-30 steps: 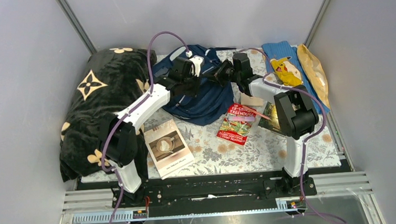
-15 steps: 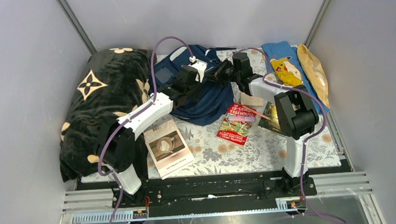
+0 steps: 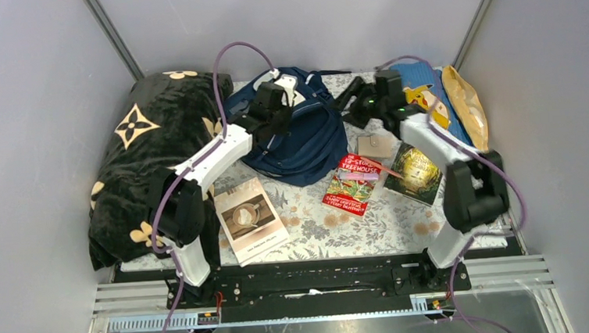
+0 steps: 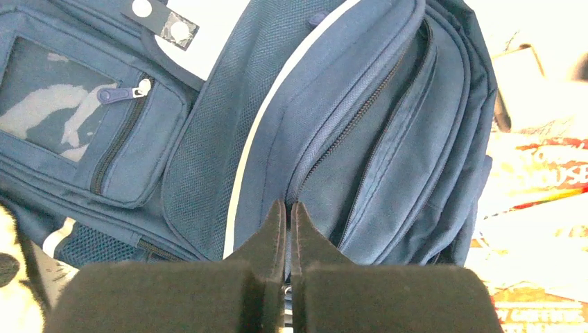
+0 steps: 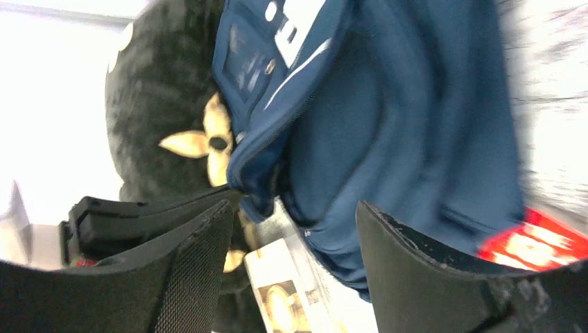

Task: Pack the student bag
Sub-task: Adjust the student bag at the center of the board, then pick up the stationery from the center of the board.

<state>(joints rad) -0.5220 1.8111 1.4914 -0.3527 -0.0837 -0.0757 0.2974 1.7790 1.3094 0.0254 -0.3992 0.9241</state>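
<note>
The student bag (image 3: 301,138), navy with white stripes, lies at the back middle of the floral cloth. My left gripper (image 3: 278,114) rests on its top. In the left wrist view this gripper (image 4: 286,205) is shut right on a zipper line of the bag (image 4: 360,139), with a sliver of blue and a small metal glint in the gap. My right gripper (image 3: 352,100) hangs just right of the bag. It stands open (image 5: 292,208) with nothing between its fingers and the bag (image 5: 388,125) beyond it. A red book (image 3: 353,182), a cream book (image 3: 248,217) and a dark green book (image 3: 415,170) lie in front.
A black blanket with tan flowers (image 3: 153,153) fills the left side, against the bag. A small tan wallet (image 3: 372,145) lies by the red book. At the back right are a lighter blue cloth with a yellow figure (image 3: 420,99) and a yellow packet (image 3: 467,107). Grey walls close in.
My left gripper shut on the bag's zipper line. My right gripper opened and drew back to the right, off the bag, and its arm's elbow swung out to the right.
</note>
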